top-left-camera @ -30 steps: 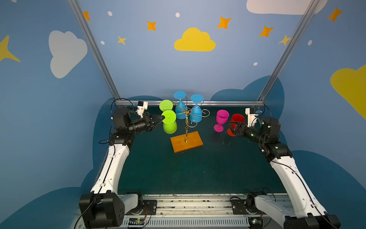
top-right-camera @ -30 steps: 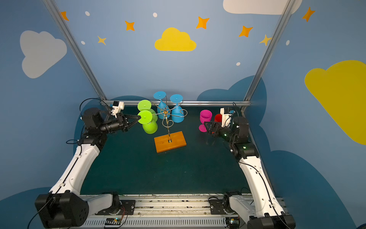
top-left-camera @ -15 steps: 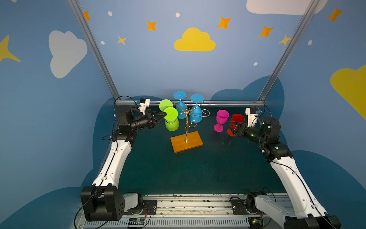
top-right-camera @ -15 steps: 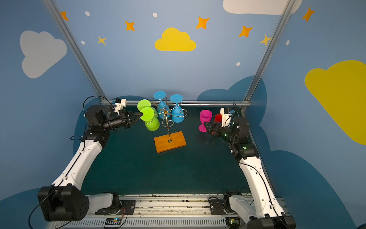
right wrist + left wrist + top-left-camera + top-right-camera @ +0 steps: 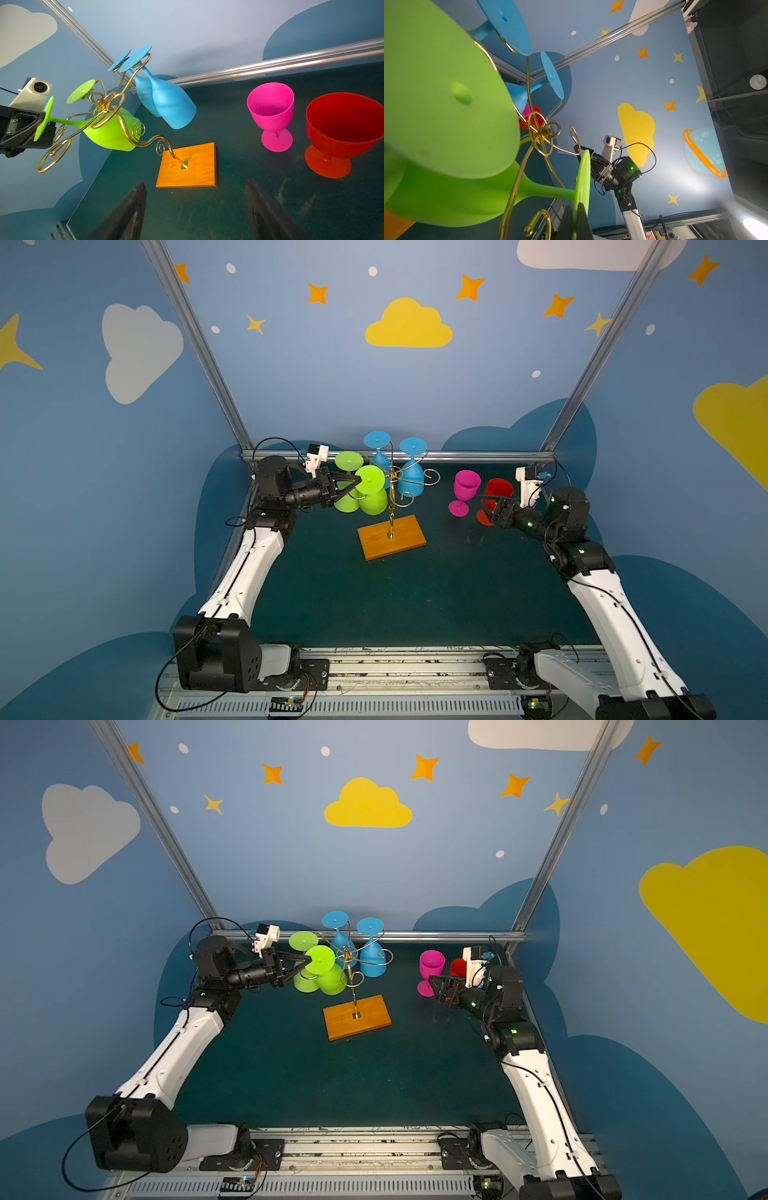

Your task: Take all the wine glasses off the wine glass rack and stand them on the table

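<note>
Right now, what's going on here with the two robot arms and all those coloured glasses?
The left claw is shut on the foot of a green wine glass that hangs upside down on the wine glass rack; the glass is not yet clear of the wire arms. A second green glass and two blue glasses hang there too. The right claw is open and holds nothing, close to a red glass standing upright on the table beside a pink glass.
</note>
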